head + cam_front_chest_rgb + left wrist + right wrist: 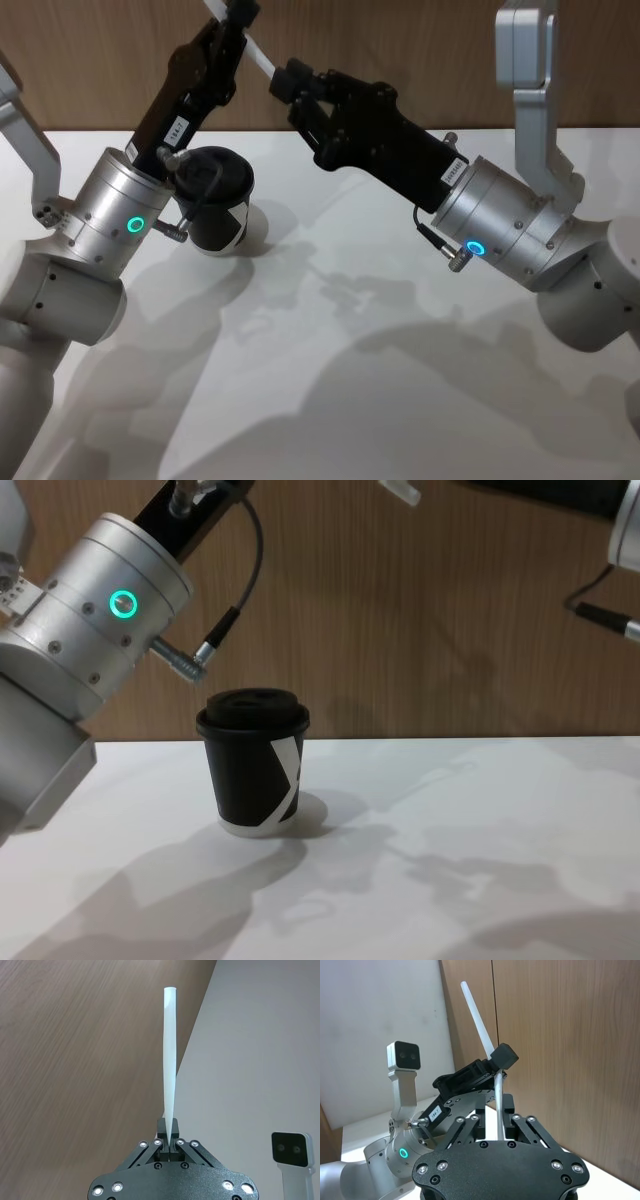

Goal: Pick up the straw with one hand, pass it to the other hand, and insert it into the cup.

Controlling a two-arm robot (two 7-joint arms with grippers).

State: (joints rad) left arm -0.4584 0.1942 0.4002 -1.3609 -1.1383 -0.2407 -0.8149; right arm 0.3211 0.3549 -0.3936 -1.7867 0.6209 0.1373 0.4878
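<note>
My left gripper [240, 22] is raised high above the table and is shut on the thin white straw [170, 1055], which sticks out straight beyond its fingertips [162, 1127]. My right gripper [287, 84] faces it from the right. It is open, and the straw's near end [498, 1105] runs between its fingers without being clamped. In the right wrist view the left gripper [496, 1062] holds the straw's middle. The black cup [218, 205] with its domed lid [252, 708] stands upright on the table, below and behind the left wrist.
The white table [380, 380] spreads out in front of the cup. A wooden wall [420, 620] runs along the back. The left arm's silver wrist with a green ring [122, 603] and a black cable [245, 570] hang just above the cup.
</note>
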